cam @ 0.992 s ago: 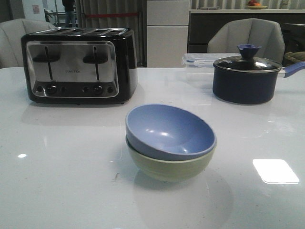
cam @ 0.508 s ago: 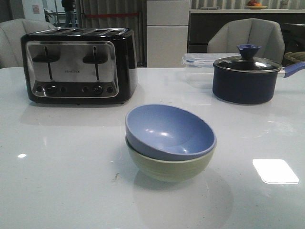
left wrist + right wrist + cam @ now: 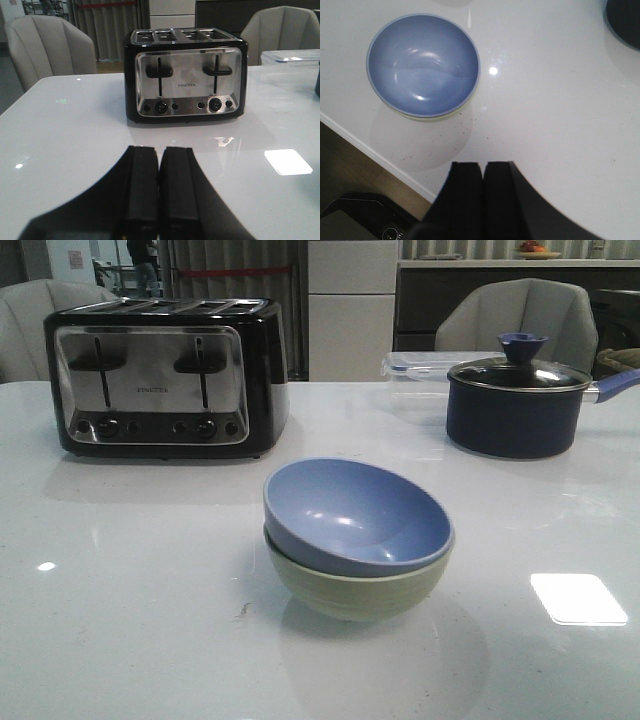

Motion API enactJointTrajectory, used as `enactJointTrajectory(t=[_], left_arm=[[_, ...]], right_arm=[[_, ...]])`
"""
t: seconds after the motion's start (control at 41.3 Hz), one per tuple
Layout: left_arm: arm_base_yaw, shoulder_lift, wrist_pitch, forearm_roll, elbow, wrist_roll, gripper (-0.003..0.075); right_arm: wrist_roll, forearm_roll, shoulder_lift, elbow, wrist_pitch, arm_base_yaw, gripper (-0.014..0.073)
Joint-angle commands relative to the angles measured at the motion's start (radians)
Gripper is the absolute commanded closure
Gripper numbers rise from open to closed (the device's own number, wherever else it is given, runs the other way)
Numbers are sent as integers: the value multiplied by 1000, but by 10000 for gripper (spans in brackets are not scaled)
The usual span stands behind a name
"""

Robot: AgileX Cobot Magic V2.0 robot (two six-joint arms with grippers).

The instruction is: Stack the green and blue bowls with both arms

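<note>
A blue bowl [image 3: 355, 515] sits nested, a little tilted, inside a green bowl [image 3: 352, 588] on the white table, in the middle of the front view. The right wrist view shows the blue bowl [image 3: 423, 65] from above, with a sliver of the green bowl's rim [image 3: 466, 103] under it. My right gripper [image 3: 482, 165] is shut and empty, held above the table apart from the bowls. My left gripper [image 3: 160, 150] is shut and empty, well above the table facing the toaster. Neither arm shows in the front view.
A black and chrome toaster [image 3: 160, 375] stands at the back left, also in the left wrist view [image 3: 186, 75]. A dark blue lidded pot [image 3: 518, 400] and a clear lidded box [image 3: 420, 368] stand at the back right. The table's near edge [image 3: 375, 155] lies close to the bowls.
</note>
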Motion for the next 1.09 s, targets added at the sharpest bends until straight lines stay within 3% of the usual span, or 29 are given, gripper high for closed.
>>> enactJointTrajectory(t=[0.0, 1.065], left_arm=[[27, -43, -115, -21, 15, -3, 624], [35, -55, -131, -21, 26, -3, 624]], right_arm=[[-12, -5, -6, -28, -61, 0, 537], [-12, -5, -6, -26, -61, 0, 537]])
